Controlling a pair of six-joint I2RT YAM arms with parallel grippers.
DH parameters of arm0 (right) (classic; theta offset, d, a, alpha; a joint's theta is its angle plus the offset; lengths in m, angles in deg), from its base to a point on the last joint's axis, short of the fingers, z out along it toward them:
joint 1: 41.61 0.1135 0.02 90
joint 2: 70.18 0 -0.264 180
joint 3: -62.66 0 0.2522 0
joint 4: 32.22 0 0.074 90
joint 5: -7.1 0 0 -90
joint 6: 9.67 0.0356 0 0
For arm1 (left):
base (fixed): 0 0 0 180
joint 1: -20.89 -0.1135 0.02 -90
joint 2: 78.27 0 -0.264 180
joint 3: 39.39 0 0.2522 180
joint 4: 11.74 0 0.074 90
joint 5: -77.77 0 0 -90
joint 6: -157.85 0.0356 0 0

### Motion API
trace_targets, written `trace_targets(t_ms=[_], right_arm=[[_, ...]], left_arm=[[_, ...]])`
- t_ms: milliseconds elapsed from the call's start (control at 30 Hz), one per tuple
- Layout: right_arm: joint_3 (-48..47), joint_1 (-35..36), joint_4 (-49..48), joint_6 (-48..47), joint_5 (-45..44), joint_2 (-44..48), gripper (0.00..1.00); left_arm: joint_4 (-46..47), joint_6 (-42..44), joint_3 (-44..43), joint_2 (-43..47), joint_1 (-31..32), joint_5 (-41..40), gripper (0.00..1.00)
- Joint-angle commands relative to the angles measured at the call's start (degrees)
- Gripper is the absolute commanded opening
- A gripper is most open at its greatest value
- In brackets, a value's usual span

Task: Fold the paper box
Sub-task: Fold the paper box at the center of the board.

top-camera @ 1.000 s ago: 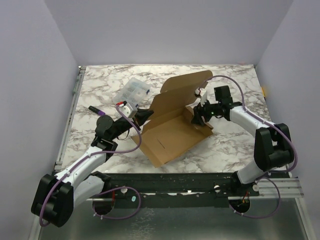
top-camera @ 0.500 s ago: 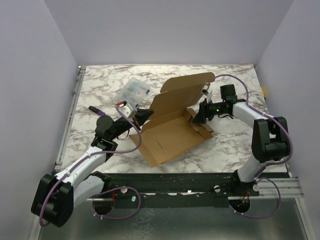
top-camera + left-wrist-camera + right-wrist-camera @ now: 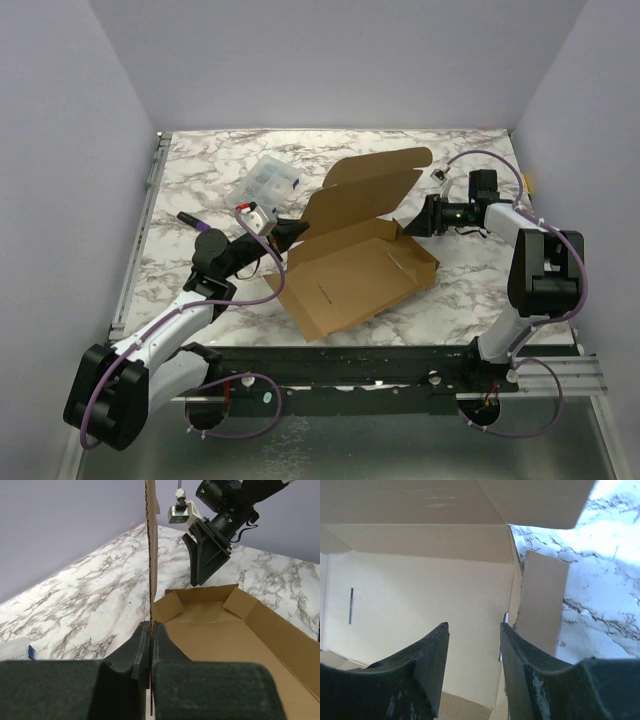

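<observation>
One paper box (image 3: 355, 275) lies mid-desk, its tray flat on the marble and its big lid panel (image 3: 370, 185) standing up along the far side. The left gripper (image 3: 288, 234) is pressed together on the cardboard at the box's left far corner; its wrist view shows the fingers (image 3: 142, 647) pinching an upright panel edge-on. The right gripper (image 3: 412, 220) hangs just beside the far right corner, its jaws spread with nothing between them. From its own camera the fingers (image 3: 432, 650) frame the tray floor, and a side flap (image 3: 540, 600) lies out flat on the desk (image 3: 470, 290).

The step in hand looks like raising the side walls while the left arm steadies the sheet. The next move probably calls for the right gripper to get under or onto that flat right flap and turn it upright and inward without shoving the tray sideways against the left hold.

Counted: one box, two grippers, one clear plastic compartment case (image 3: 268, 181) at the far left, well apart from the box, and one small dark stick-like item (image 3: 187, 216) too small to name.
</observation>
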State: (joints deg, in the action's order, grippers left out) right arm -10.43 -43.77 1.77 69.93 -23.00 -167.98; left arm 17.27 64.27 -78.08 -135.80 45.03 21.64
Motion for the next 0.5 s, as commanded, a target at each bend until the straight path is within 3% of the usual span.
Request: trace_targets(t_ms=[0,233,467], right_arm=[[-1.46,-3.07,-1.56,4.1,6.29,-4.3,0.47],[-0.8,-8.67,-3.96,6.37,8.03,-3.77,0.45],[0.68,-10.34,-3.32,5.28,1.95,-6.63,0.45]], left_arm=[[1.56,0.8,-2.17,-0.97,0.38,2.64,0.0],[-1.68,2.82,-3.38,-1.45,0.38,4.31,0.0],[-6.08,8.17,-5.47,-1.35,0.38,6.14,0.0]])
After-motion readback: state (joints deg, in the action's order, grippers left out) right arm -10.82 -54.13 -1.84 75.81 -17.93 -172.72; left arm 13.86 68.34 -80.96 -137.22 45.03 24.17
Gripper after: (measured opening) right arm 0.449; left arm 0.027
